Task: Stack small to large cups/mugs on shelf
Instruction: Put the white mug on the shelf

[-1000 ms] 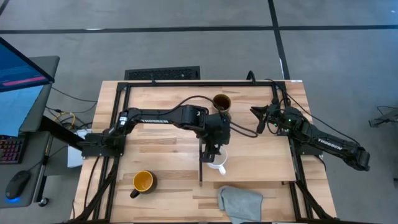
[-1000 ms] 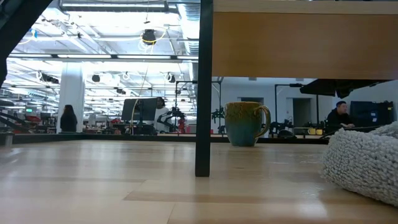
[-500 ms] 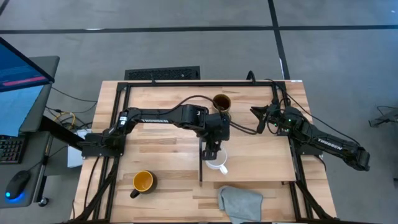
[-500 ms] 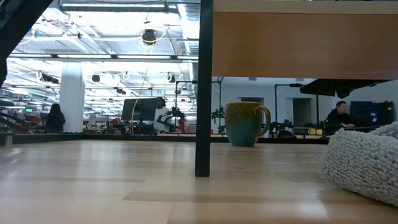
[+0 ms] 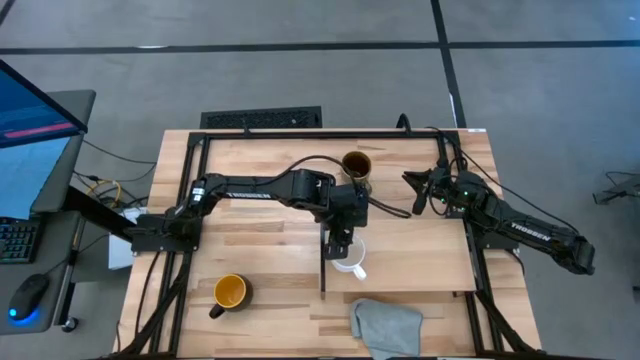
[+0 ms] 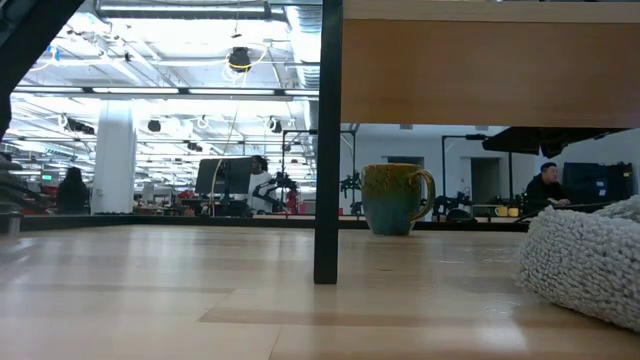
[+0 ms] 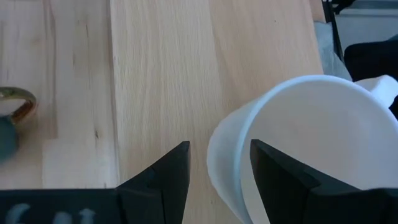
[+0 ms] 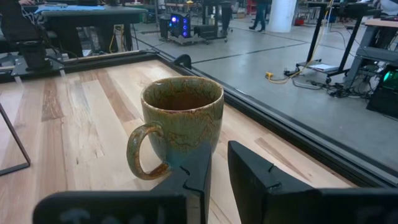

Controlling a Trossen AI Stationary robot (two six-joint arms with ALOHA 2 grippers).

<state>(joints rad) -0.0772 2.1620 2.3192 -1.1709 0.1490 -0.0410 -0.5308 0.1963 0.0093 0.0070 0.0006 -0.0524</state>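
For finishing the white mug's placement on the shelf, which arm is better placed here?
Left. The left gripper sits over the shelf with its fingers straddling the white mug wall. The right gripper waits by the table's far edge, facing the olive mug.

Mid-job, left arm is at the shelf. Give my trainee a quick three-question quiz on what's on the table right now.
1. True or false: the left end effector is over the white mug, which stands on the shelf.
2. Fill in: the black mug stands on the ____, off the shelf.
3. Which mug is nearest the right end effector? A white mug, B olive-brown mug, C black mug.
Key: 1 true; 2 table; 3 B.
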